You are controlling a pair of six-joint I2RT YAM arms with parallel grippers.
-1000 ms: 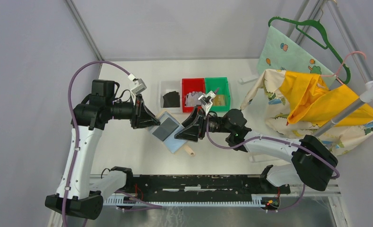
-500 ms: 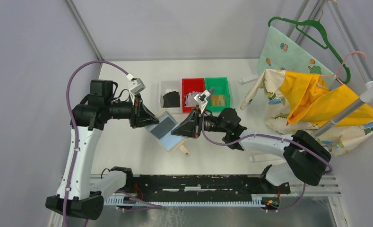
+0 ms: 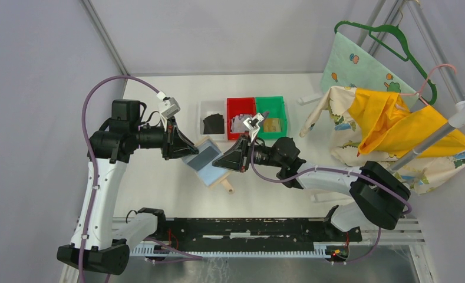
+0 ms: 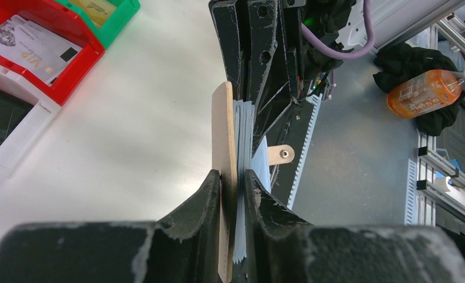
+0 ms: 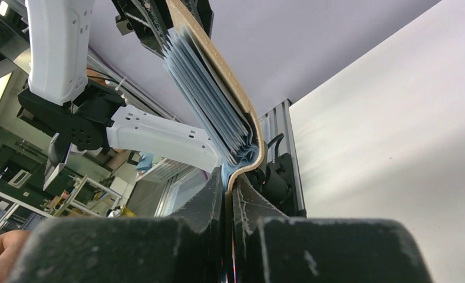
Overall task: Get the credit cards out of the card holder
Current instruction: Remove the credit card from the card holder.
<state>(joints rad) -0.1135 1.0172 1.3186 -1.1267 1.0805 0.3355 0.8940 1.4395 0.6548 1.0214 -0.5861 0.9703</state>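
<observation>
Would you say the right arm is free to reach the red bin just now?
Probably not: the red bin is near, but the right pincer is shut on the card holder, which the left pincer also grips; it must let go first.

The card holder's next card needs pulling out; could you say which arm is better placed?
Right, probably. The left gripper clamps the card holder by cover and sleeves, steadying it. The right gripper pinches the opposite end and is nearer the red bin and green bin where cards lie.
</observation>
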